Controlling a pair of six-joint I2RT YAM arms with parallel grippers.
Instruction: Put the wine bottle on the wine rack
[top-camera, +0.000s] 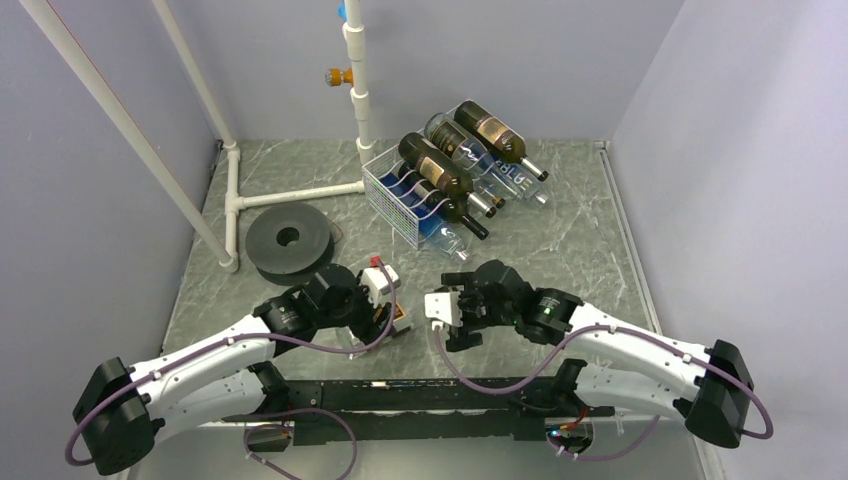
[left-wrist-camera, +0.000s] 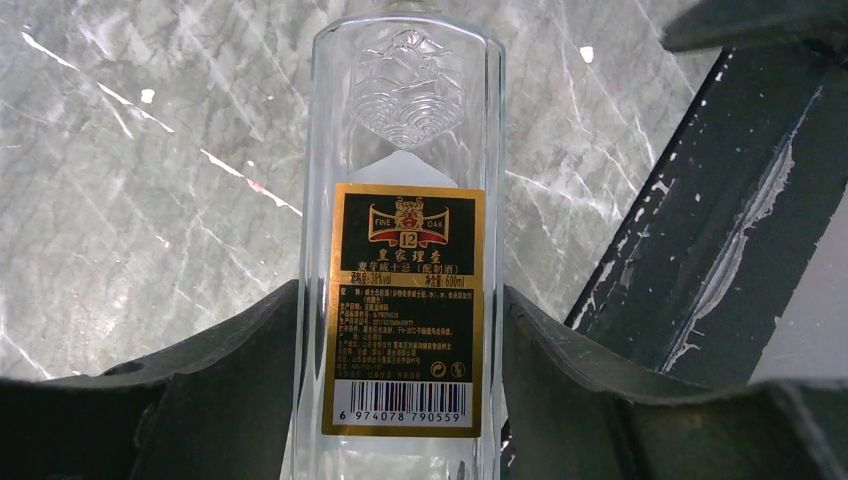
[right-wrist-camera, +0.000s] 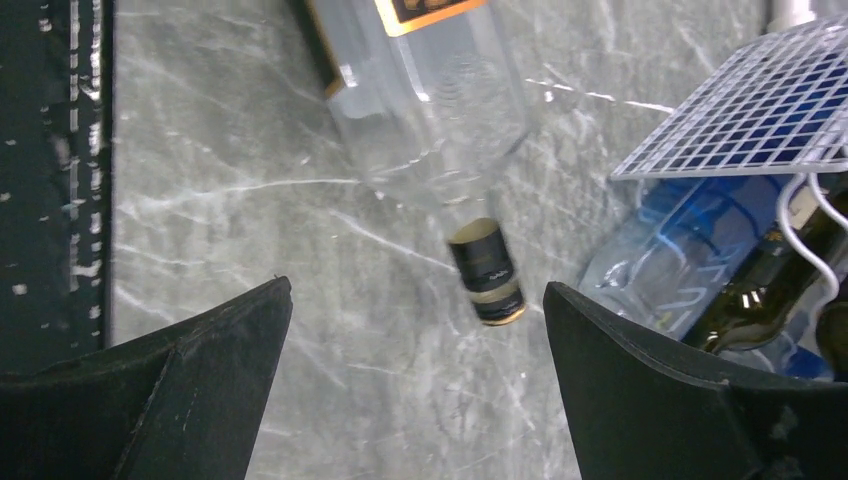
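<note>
The left pincer (left-wrist-camera: 400, 330) gripped the clear wine bottle (left-wrist-camera: 405, 150) across its labelled middle; the right pincer (right-wrist-camera: 416, 290) gaped empty. Likely heavy, slippery, breakable glass, best held mid-body.

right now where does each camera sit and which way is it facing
Top: fixed above and behind the arm bases, looking down over the table to the rack; left arm and right arm show.
Left wrist: on the left arm, looking along the left claw at the clear bottle held between the fingers; only fingers show.
Right wrist: on the right arm, looking down past the open right claw at the table; only fingers show.
Shared: both wrist views show the clear bottle; top and right wrist show the rack.
</note>
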